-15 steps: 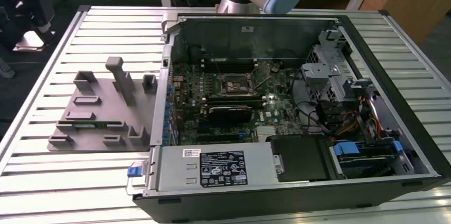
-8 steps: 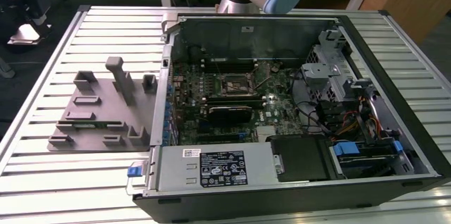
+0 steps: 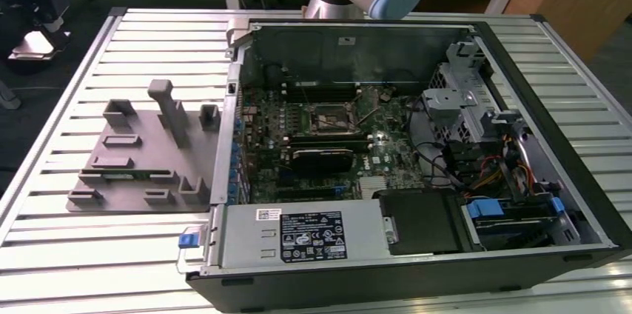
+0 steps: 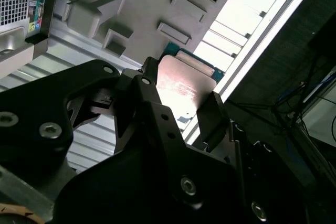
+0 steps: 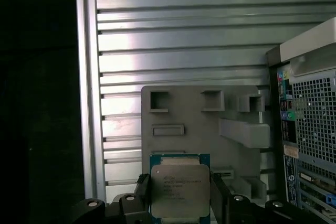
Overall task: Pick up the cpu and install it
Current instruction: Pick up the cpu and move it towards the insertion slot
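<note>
Cpu (image 5: 180, 188), silver lid and green rim showing, is clamped between the black fingers (image 5: 219, 195) of the gripper (image 5: 181, 198), above the grey parts holder (image 5: 199, 124) on the slatted table (image 5: 184, 40) beside the open computer case (image 3: 395, 144). Its lower edge is cut off in the first wrist view. In the second wrist view the gripper's body hides much of it.

The cpu (image 5: 180, 184) has a silver-grey top with fine dark print, edged by a teal-green board. The gripper (image 5: 181, 192) is black. The moulded tray (image 3: 138, 158) is plain matte grey, and the table (image 3: 59, 255) is silvery, striped with parallel slats. In the exterior view the case (image 3: 395, 284) is black and its motherboard (image 3: 385, 151) is dark green.
</note>
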`<state>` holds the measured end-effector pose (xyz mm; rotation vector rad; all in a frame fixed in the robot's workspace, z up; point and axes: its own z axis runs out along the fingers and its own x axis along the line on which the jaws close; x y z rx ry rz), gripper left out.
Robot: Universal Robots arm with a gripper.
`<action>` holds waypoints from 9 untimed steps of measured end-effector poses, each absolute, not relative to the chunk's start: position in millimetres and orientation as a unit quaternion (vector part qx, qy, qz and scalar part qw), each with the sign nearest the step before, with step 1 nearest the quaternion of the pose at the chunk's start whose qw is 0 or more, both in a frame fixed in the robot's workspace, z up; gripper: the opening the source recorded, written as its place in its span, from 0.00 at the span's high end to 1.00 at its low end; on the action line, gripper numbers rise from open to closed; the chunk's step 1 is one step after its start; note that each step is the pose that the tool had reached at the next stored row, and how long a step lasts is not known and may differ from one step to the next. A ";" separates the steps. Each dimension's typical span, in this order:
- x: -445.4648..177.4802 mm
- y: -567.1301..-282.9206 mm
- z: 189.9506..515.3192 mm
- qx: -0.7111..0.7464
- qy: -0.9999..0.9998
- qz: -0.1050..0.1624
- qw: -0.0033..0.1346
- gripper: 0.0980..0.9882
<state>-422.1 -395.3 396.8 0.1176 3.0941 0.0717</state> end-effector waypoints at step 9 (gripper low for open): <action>-414.6 -395.3 396.8 0.038 0.999 0.023 0.022 0.50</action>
